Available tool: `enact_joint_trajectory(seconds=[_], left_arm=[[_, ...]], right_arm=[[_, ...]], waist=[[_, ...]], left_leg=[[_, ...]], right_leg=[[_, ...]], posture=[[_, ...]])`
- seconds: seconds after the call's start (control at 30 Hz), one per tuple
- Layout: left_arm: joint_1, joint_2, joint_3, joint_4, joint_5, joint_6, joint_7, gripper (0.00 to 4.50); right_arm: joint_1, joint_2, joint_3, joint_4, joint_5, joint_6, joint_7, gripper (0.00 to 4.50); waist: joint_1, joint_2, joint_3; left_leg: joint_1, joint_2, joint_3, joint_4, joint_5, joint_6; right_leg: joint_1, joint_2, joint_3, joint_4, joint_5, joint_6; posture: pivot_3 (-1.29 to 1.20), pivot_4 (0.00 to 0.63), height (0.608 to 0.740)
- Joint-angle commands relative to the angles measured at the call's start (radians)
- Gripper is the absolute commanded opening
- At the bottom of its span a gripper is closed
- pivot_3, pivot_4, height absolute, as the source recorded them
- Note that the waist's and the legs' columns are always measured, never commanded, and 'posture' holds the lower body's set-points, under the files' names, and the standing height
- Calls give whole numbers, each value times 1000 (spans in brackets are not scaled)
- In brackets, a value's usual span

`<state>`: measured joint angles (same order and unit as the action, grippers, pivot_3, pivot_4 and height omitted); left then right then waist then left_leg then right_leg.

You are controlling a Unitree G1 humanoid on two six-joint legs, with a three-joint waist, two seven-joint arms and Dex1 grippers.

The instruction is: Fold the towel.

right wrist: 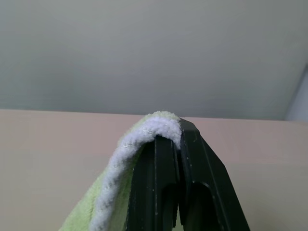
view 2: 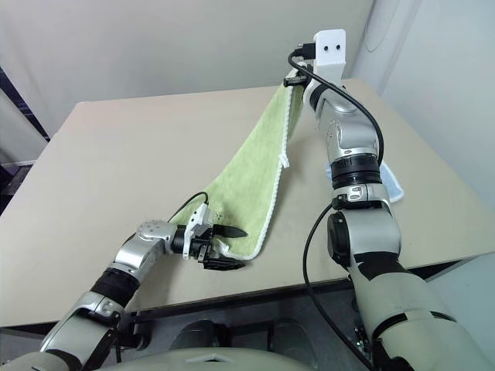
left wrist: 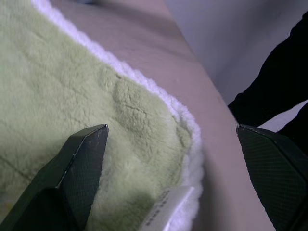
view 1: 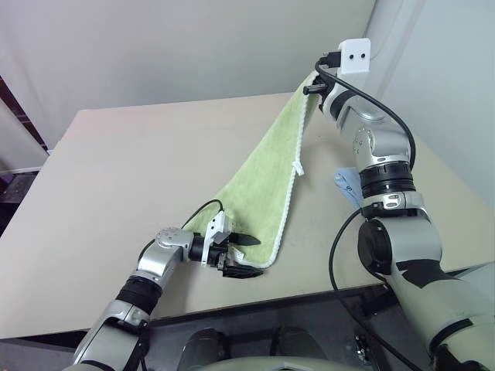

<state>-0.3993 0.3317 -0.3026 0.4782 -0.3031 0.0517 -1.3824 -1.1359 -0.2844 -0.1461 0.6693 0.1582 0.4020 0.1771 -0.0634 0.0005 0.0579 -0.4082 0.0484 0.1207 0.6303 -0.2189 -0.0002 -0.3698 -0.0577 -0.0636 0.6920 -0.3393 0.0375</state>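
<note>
The right gripper (right wrist: 179, 144) has its jaws pinched tight on one corner of the soft light green towel (view 1: 267, 182) with white edging, lifting it toward 1 o'clock so the cloth hangs straight. The towel's low end rests on the tan bench (view 1: 116, 178) near 6 o'clock. The left gripper (view 1: 238, 255) waits there with jaws wide apart around that corner, likely ready to grab it.

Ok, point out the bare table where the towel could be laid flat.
The widest bare table is on the robot's left of the towel, running to the far and left edges. The near edge is crowded: the open left gripper sits at the towel's lower corner. To the right, the right gripper holds the top corner up, and a blue cloth lies there.
</note>
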Motion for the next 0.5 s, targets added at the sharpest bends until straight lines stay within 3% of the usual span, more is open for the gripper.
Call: enact_joint_trajectory(seconds=[0.03,0.23,0.33,0.5], left_arm=[[-24,-9,-32,115,78,-64,-19,4500],[-36,8,-66,119,120,-96,-87,4500],[-51,-20,-85,103,140,-67,-71,3913],[-70,-47,-95,54,152,7,-47,2255]], right_arm=[[-2,-12,9,-52,-19,-4,-9,25],[23,-20,25,-64,-47,7,-19,25],[30,-20,27,-77,-51,9,-21,0],[37,-32,23,-85,-65,7,-29,0]], waist=[[1,1,-1],[-6,1,-1],[-4,1,-1],[2,1,-1]], left_leg=[[0,0,0,0,1,0],[0,0,1,0,4,2],[0,0,1,0,5,3],[-1,0,1,-1,5,3]], right_leg=[[0,0,0,0,1,0],[0,-1,0,0,6,-2],[0,-2,0,-1,6,-2],[-1,-2,0,-1,7,-1]], posture=[[0,0,740],[0,0,740],[0,0,740],[0,0,740]])
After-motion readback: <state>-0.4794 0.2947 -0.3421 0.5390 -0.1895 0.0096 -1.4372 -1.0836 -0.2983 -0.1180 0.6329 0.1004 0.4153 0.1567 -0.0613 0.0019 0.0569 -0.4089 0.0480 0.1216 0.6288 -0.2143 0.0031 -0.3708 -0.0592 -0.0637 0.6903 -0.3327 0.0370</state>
